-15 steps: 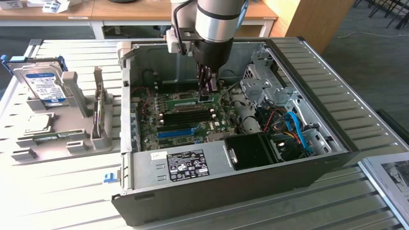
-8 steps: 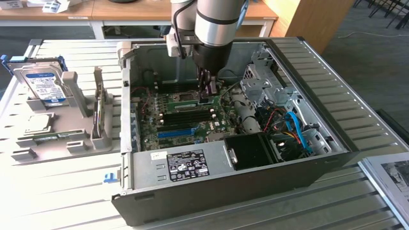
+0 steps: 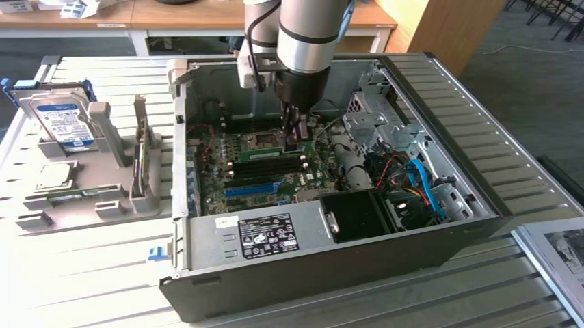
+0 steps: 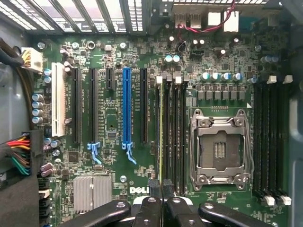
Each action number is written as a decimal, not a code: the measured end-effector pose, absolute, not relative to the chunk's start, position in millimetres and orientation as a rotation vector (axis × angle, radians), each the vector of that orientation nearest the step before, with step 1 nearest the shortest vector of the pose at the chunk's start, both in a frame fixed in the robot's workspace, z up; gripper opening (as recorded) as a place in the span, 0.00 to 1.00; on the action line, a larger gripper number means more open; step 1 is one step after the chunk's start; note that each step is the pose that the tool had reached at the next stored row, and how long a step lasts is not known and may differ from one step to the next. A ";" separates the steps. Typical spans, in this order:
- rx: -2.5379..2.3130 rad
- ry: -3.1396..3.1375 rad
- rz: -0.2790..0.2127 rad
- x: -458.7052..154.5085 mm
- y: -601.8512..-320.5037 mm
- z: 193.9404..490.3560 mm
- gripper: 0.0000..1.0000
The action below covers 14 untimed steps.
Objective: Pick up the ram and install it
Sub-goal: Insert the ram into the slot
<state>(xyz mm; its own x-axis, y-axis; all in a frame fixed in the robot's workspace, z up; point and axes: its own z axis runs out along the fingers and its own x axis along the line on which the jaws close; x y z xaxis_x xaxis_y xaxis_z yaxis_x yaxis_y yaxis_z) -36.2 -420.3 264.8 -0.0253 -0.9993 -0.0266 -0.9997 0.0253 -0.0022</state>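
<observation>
Edge-on in the wrist view, the ram (image 4: 161, 132) is a thin green-yellow strip. It runs along the black memory slots (image 4: 175, 137) beside the processor socket (image 4: 220, 146). My gripper (image 4: 162, 187) is shut, and the strip's near end sits between its fingertips. I cannot tell whether the ram is seated in a slot or just above it. From the exterior view, the gripper (image 3: 294, 140) reaches straight down into the open computer case (image 3: 365, 260). There it is just above the motherboard (image 3: 260, 171), by the memory slots.
A bright blue slot (image 4: 126, 106) and black expansion slots lie beside the memory slots. A second bank of memory slots (image 4: 270, 137) sits past the socket. Blue and red cables (image 3: 420, 184) and drive cages fill the case's right. A grey fixture (image 3: 91, 198) with a hard drive (image 3: 62, 123) stands outside.
</observation>
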 end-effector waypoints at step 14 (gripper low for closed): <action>-2.179 2.235 0.027 -35.5 -420.3 260.7 0.12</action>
